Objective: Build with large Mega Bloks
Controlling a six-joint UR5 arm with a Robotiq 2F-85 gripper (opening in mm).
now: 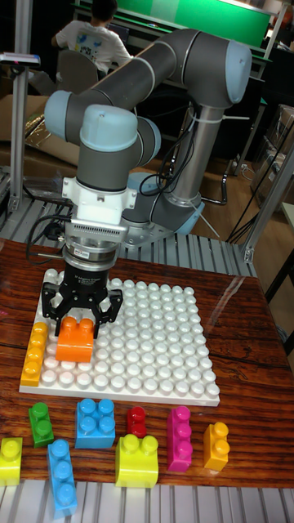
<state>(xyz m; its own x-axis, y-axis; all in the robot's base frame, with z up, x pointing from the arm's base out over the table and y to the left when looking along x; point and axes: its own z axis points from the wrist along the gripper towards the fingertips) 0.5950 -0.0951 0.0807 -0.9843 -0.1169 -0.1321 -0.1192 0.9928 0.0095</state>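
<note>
Nearest the camera, a row of loose blocks waits on the wooden surface (245,425), all well below the tool (81,325) in the picture and on the camera's side of the baseplate: a long blue block (62,478) at the very front, a lime-yellow block (11,460) at the far left edge, a green block (41,423), a larger blue block (95,422), a small red block (136,421), a yellow-green block (137,460), a pink block (179,438) and an orange-yellow block (216,445). None of them touches the white baseplate (163,327).

On the baseplate, very little is built. A yellow strip of blocks (34,353) sits along the left edge, just left of the tool. Directly under the tool is an orange block (75,341), the fingers closed against its two sides, so I judge the tool to be grasping it. That block sits low over the studs near the plate's left front corner; whether it is already pressed home or only hovering just above, the view does not settle.

As a judgement, the task is at an early stage: one piece set, a second being placed beside it, eight pieces unused, and most of the studded plate bare to the right of the tool.
</note>
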